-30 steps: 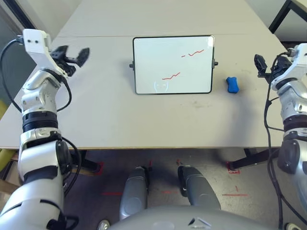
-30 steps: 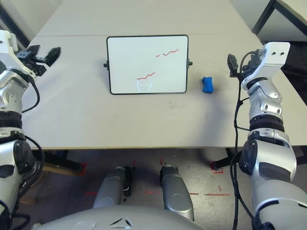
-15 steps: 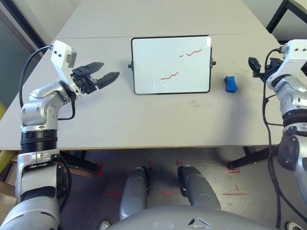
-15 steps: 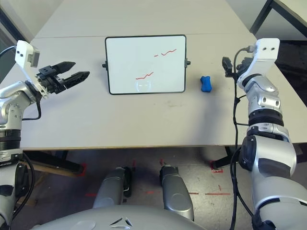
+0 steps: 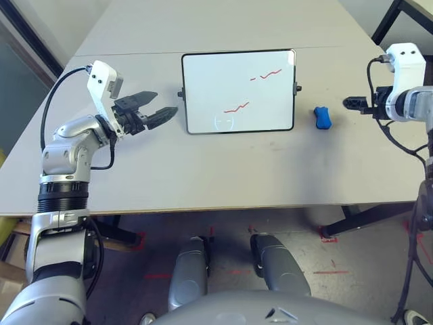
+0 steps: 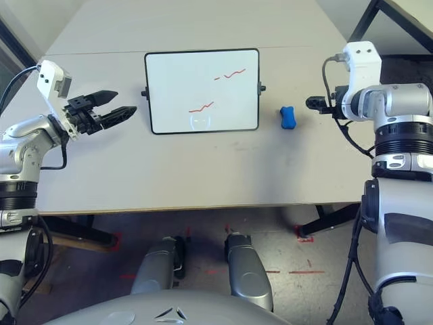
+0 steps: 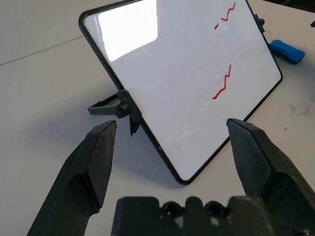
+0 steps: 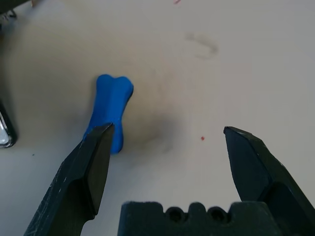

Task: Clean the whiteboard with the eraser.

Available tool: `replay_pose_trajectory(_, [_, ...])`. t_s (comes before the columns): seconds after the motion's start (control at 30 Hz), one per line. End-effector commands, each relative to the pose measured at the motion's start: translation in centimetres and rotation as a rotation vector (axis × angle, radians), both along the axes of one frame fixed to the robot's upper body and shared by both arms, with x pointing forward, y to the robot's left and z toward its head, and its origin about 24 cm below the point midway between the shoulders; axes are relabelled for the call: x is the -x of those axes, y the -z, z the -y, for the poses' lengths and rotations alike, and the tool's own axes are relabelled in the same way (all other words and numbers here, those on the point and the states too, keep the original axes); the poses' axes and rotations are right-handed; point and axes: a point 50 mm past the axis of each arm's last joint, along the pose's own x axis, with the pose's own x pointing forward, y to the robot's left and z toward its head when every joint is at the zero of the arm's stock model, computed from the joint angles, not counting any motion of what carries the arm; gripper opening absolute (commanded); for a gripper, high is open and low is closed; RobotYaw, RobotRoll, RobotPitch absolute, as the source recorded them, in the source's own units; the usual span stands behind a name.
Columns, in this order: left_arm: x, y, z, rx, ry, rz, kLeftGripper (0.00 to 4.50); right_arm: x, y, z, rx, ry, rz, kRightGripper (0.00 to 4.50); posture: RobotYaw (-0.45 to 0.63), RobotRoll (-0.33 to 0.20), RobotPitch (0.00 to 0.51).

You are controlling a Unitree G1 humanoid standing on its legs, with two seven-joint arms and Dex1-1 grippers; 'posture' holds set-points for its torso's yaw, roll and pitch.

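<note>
The whiteboard (image 5: 238, 91) stands tilted on its stand at the middle of the table, with two red squiggly marks (image 5: 237, 107) on its face. The blue eraser (image 5: 323, 118) lies flat on the table just to the right of the board. My left gripper (image 5: 166, 103) is open, hovering just off the board's left edge and pointing at it. In the left wrist view the whiteboard (image 7: 187, 73) sits between the spread fingers. My right gripper (image 5: 348, 103) is open, a short way right of the eraser and aimed at it. The eraser (image 8: 110, 110) lies close to one finger in the right wrist view.
The grey table (image 5: 223, 169) has its front edge near my body and a seam across the back behind the board. A dark frame of another table (image 5: 399, 13) stands at the far right corner. Bare tabletop lies in front of the board.
My left arm has swung in from the far left to the board's left edge. My right gripper has turned and come down to point at the eraser. Board and eraser have stayed put.
</note>
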Motion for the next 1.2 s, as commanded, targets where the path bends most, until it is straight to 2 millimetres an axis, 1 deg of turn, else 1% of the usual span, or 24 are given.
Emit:
replay_pose_trajectory(0.03, [-0.2, 0.3, 0.1, -0.016, -0.003, -0.008, 4.50, -0.1, 0.0, -1.0, 0.009, -0.007, -0.018, 4.46, -0.25, 0.000, 0.150])
replay_pose_trajectory(0.17, [-0.2, 0.5, 0.2, -0.016, -0.003, -0.011, 4.50, -0.5, 0.5, -2.1, 0.005, -0.009, -0.020, 4.46, -0.25, 0.000, 0.152])
replay_pose_trajectory(0.43, [-0.1, 0.7, 0.1, -0.015, -0.012, -0.012, 4.50, -1.4, 1.5, -3.3, -0.009, -0.005, -0.014, 4.46, -0.23, 0.000, 0.155])
replay_pose_trajectory(0.7, [0.0, 0.6, -0.1, -0.018, -0.023, -0.009, 4.50, -2.1, 2.6, -3.7, -0.007, 0.017, -0.019, 4.46, -0.22, 0.000, 0.155])
replay_pose_trajectory(1.2, [0.0, 0.5, -0.2, -0.026, -0.028, -0.005, 4.50, -2.7, 3.6, -4.0, 0.006, 0.035, -0.012, 4.46, -0.22, 0.000, 0.152])
